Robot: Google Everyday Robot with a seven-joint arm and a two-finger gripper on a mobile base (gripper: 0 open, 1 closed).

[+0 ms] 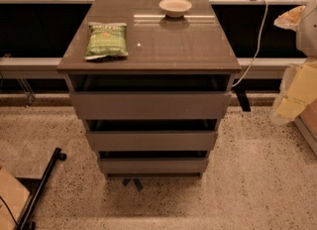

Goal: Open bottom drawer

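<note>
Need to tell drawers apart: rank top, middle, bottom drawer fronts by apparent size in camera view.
1. top drawer
2. middle drawer
3. bottom drawer, also farthest from the camera.
The gripper is in view.

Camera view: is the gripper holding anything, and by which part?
Nothing appears held: the gripper hangs at the right edge, apart from the bottom drawer.
</note>
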